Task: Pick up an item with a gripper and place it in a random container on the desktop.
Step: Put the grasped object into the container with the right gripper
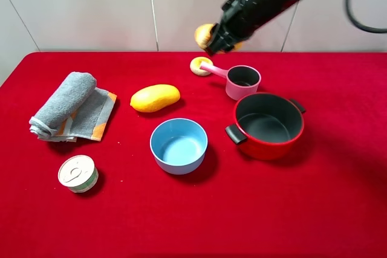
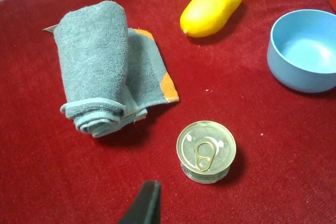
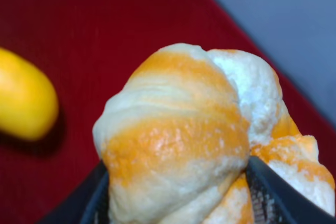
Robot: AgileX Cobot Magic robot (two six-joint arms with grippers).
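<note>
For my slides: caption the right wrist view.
Right claw clamps the ridged orange bun above the red desktop, mango beyond.

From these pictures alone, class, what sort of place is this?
Probably a robot test bench, not a kitchen: a red-clothed table, a spaced-out red pot and blue bowl, a claw holding a bun.

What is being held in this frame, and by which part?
The right gripper holds the bun, with one jaw pressed against each of its opposite sides.
</note>
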